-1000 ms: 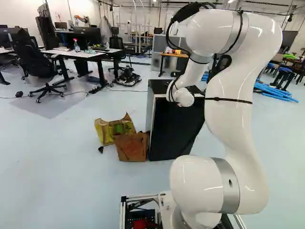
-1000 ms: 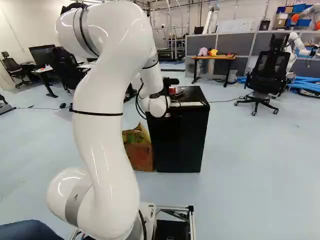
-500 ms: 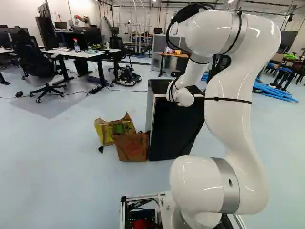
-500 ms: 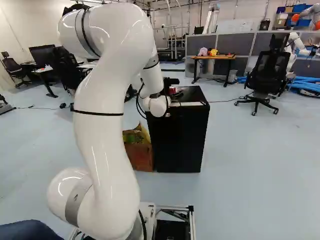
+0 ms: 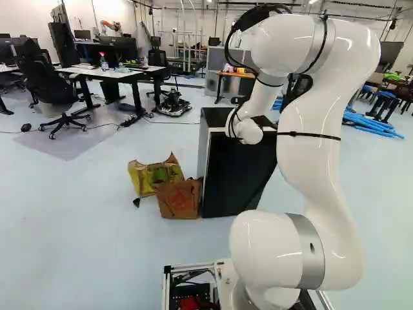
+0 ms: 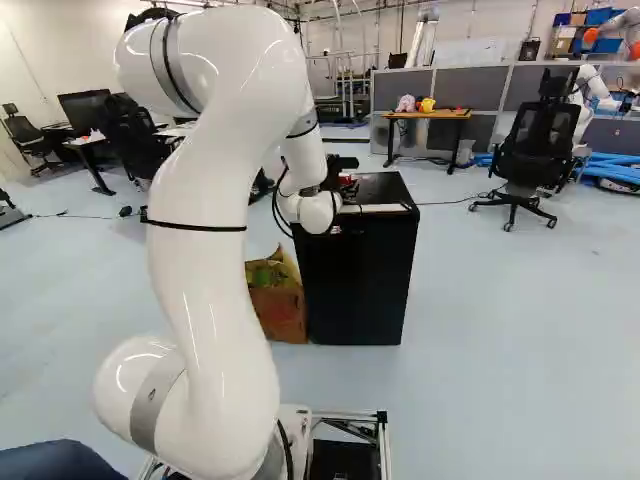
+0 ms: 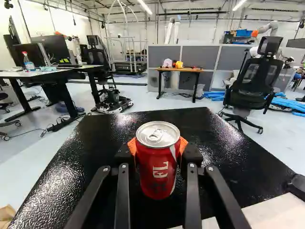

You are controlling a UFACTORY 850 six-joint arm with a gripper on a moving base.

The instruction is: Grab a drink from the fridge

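Observation:
In the right base view my gripper (image 6: 353, 189) is mostly hidden behind the white wrist, over the top of the black fridge (image 6: 360, 275). The wrist view shows the gripper (image 7: 157, 149) shut on a red drink can (image 7: 157, 169), an orange pad against each side. The can is upright with its silver lid facing up and its tab unopened. Around it spreads the fridge's black top (image 7: 105, 138); whether the can's base touches that top I cannot tell. The fridge door (image 5: 235, 177) faces the base and looks closed.
A brown paper bag (image 5: 177, 199) and a yellow bag (image 5: 143, 177) stand on the floor against the fridge's side. On the fridge top lie a white strip (image 7: 271, 212) and a dark object (image 7: 298, 185). Farther back are an office chair (image 6: 537, 150) and a wooden desk (image 6: 428, 114).
The upper arm has shifted very slightly, while the base has stayed put. Beside the wrist in the right base view, a little less of the red can shows.

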